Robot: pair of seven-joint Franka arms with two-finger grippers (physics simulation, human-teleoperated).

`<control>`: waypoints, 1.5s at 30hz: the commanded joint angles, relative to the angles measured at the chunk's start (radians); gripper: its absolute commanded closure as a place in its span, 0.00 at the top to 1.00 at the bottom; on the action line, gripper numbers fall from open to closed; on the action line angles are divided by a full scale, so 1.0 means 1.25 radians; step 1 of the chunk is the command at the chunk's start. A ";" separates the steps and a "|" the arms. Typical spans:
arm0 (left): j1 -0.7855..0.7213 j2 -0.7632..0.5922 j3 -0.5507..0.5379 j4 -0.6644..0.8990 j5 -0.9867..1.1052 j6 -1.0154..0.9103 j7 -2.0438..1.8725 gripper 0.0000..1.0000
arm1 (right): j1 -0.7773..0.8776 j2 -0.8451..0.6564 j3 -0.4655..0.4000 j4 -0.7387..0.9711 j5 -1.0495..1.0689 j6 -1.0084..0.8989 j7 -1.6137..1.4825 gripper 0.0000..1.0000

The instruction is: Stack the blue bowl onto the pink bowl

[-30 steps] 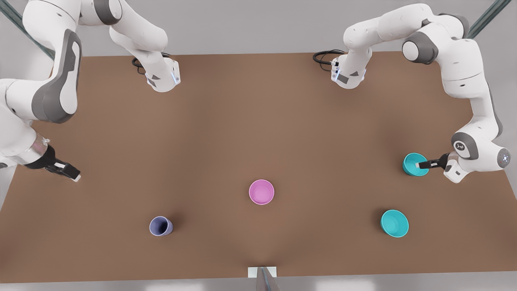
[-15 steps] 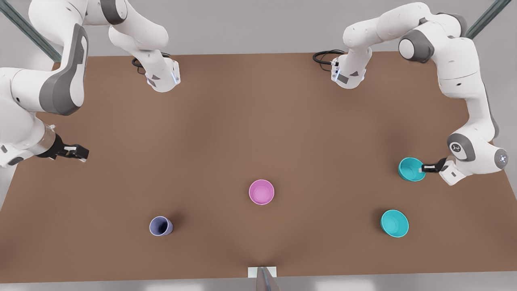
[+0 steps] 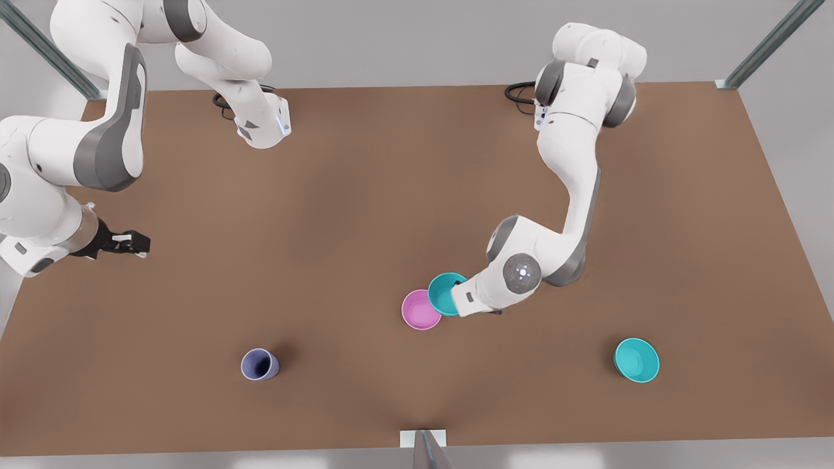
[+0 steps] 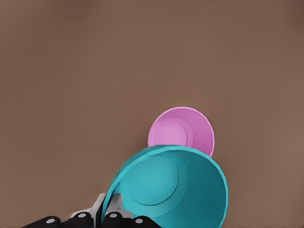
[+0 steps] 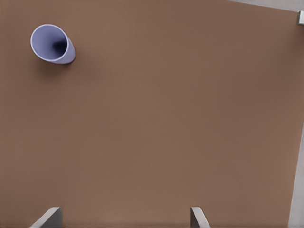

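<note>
Brown table [image 3: 365, 195]: pink bowl [image 3: 420, 311], second teal bowl [image 3: 636, 359], lavender cup [image 3: 259, 364].

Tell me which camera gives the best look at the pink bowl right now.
The left wrist view: the pink bowl lies open with its inner floor showing, the held blue bowl covering its near edge. In the front view it is smaller, overlapped by that bowl. The right wrist view faces the lavender cup.

- The left gripper [image 3: 457, 301] has carried the blue bowl [image 3: 445, 293] from near the surface's right edge to just beside the pink bowl [image 3: 420, 311].
- The right gripper [image 3: 133, 244] has risen slightly.
</note>
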 commanded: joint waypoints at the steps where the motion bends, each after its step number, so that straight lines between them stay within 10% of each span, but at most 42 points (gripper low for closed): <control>1: -0.019 0.037 0.001 0.037 -0.004 0.027 -0.643 0.21 | 0.000 0.002 0.000 0.000 0.000 -0.002 -0.065 1.00; 32: -0.030 0.107 -0.017 0.032 -0.070 0.075 -0.657 0.21 | 0.001 0.009 0.000 0.000 0.000 -0.002 -0.066 1.00; 33: -0.030 0.107 -0.017 0.031 -0.070 0.075 -0.656 0.36 | 0.001 0.009 0.000 0.000 -0.001 -0.002 -0.066 1.00; 34: -0.028 0.107 -0.017 0.031 -0.075 0.074 -0.633 1.00 | 0.001 0.009 0.000 0.000 -0.001 -0.002 -0.066 1.00; 45: 0.404 -0.270 -0.012 0.032 0.152 -0.499 -0.024 1.00 | 0.001 0.009 0.001 0.000 0.000 -0.002 -0.065 1.00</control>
